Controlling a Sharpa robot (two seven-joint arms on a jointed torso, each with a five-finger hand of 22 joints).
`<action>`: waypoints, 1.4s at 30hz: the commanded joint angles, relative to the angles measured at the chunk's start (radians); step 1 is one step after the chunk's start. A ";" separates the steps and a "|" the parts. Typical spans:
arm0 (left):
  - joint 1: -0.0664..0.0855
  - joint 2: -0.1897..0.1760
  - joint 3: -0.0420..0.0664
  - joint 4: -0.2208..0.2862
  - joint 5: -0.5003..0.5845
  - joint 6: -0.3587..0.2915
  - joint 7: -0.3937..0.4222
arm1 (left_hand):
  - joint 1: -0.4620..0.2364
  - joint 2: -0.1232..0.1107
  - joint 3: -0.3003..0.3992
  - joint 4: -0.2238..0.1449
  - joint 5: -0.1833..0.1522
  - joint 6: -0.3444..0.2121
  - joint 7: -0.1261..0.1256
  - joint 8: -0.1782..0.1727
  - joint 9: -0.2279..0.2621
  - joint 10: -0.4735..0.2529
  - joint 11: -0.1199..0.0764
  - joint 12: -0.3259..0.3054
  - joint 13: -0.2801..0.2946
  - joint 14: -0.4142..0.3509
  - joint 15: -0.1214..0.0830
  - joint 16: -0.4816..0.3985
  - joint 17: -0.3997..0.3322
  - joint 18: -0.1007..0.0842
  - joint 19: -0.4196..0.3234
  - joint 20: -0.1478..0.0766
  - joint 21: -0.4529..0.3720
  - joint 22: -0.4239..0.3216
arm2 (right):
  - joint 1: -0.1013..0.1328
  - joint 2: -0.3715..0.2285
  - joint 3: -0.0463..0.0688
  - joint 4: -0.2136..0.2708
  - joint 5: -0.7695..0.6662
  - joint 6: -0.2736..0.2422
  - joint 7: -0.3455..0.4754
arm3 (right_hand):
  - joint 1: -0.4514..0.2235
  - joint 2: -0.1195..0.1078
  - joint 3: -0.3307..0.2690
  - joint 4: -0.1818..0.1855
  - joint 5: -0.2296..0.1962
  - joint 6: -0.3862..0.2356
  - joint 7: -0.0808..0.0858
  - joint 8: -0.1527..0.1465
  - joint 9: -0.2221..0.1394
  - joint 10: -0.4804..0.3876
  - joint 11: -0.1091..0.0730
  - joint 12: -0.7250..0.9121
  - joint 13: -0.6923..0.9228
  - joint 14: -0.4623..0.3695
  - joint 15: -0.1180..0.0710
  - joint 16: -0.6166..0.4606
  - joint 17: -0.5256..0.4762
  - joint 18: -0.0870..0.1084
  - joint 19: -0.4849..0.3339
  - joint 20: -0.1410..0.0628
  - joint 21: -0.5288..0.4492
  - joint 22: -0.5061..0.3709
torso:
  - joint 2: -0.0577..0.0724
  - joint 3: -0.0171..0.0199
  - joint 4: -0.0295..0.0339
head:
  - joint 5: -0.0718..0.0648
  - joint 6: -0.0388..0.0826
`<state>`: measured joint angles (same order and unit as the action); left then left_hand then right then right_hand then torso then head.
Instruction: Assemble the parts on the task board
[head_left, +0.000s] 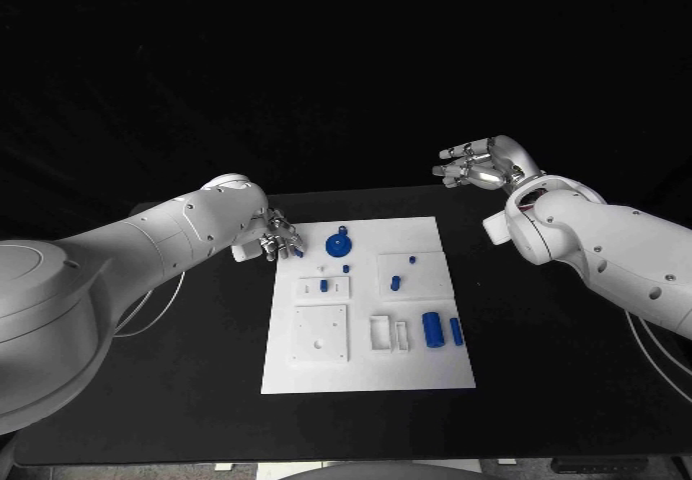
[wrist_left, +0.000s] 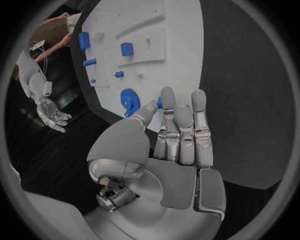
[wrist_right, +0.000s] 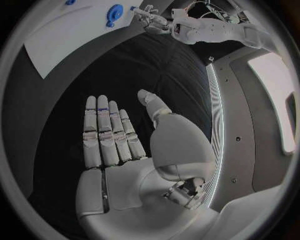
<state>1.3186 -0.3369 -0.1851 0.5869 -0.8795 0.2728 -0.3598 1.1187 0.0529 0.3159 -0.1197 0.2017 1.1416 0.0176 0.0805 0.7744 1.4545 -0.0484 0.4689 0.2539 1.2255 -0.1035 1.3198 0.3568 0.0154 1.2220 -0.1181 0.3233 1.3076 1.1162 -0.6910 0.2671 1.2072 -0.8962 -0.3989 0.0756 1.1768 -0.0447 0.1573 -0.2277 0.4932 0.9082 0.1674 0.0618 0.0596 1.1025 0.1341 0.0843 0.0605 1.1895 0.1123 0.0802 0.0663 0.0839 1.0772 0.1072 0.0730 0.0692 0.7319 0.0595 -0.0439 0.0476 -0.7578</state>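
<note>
I saw the left hand (head_left: 280, 240) at the far-left corner of the white board (head_left: 418, 370), fingers closed on a small blue piece, near the blue gear (head_left: 339, 245). The right hand (head_left: 488, 163) hovered empty, fingers extended, well beyond the board's far-right corner.

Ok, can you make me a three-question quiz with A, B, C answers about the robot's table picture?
1. Where is the left hand?
A. at the task board's far left corner
B. on the board's near edge
C. off the table

2. What colour is the round gear?
A. red
B. blue
C. green

3. What is the right hand doing?
A. holding a gear
B. pressing the board
C. holding nothing, fingers apart

Answers: 1 A, the head view shows it beside that corner. 2 B, it is blue against the white board. 3 C, its palm is bare in the right wrist view.
</note>
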 joint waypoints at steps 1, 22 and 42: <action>0.000 -0.001 0.000 0.009 0.006 -0.011 0.017 | 0.016 0.007 0.016 -0.012 0.006 0.021 -0.009 0.007 0.046 0.012 0.000 -0.008 -0.002 0.005 -0.004 0.002 0.006 -0.015 -0.002 -0.007 0.010 0.021 | 0.000 0.001 0.001 -0.001 0.001 0.010 0.005 | 0.007 0.001 -0.008 0.001 0.006 -0.006 -0.001 -0.003 0.000 -0.007 0.000 0.001 -0.001 -0.006 -0.002 -0.005 -0.001 0.002 -0.008 0.000 -0.001 -0.002 | 0.000 0.0001 0.0010 | -0.001 0.000; 0.011 -0.084 0.007 0.163 0.067 -0.162 -0.012 | -0.010 -0.016 0.083 -0.061 0.153 0.076 -0.021 0.005 0.133 0.053 -0.013 0.000 0.011 0.049 -0.019 0.004 0.047 -0.014 0.013 -0.024 0.065 0.020 | 0.000 -0.003 0.001 -0.011 0.002 0.012 0.005 | 0.008 0.001 -0.012 0.001 0.009 -0.010 -0.001 -0.003 0.000 -0.010 0.001 0.002 -0.001 -0.009 -0.001 -0.005 -0.001 0.002 -0.011 0.001 -0.001 -0.002 | -0.007 0.0006 0.0135 | -0.002 -0.003; 0.049 -0.239 0.002 0.514 0.038 -0.296 -0.104 | -0.018 -0.025 0.093 -0.078 0.197 0.104 -0.027 -0.003 0.124 0.058 -0.019 0.026 0.009 0.076 -0.025 -0.012 0.077 -0.011 0.022 -0.030 0.087 0.020 | -0.001 0.001 0.001 -0.036 0.003 0.020 0.007 | 0.009 0.004 -0.021 0.003 0.012 -0.018 0.000 -0.003 -0.001 -0.015 0.002 0.003 -0.001 -0.015 0.001 -0.006 -0.002 0.002 -0.017 0.004 -0.002 -0.002 | -0.030 -0.0012 0.0380 | 0.001 -0.019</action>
<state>1.3664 -0.5724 -0.1828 1.0846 -0.8225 0.0276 -0.4305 1.1008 0.0273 0.3276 -0.1137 0.3930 1.1765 0.0535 0.0764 0.8253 1.4666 -0.0610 0.4890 0.2644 1.2954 -0.1303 1.3107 0.4328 0.0154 1.2435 -0.1433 0.4077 1.3079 1.1158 -0.6915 0.2672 1.1727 -0.8954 -0.3935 0.0754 1.1768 -0.0447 0.1420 -0.2236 0.5005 0.8948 0.1667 0.0618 0.0595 1.0952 0.1340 0.0843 0.0607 1.1826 0.1121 0.0802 0.0655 0.0839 1.0664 0.1109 0.0730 0.0684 0.7042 0.0583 -0.0077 0.0457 -0.7749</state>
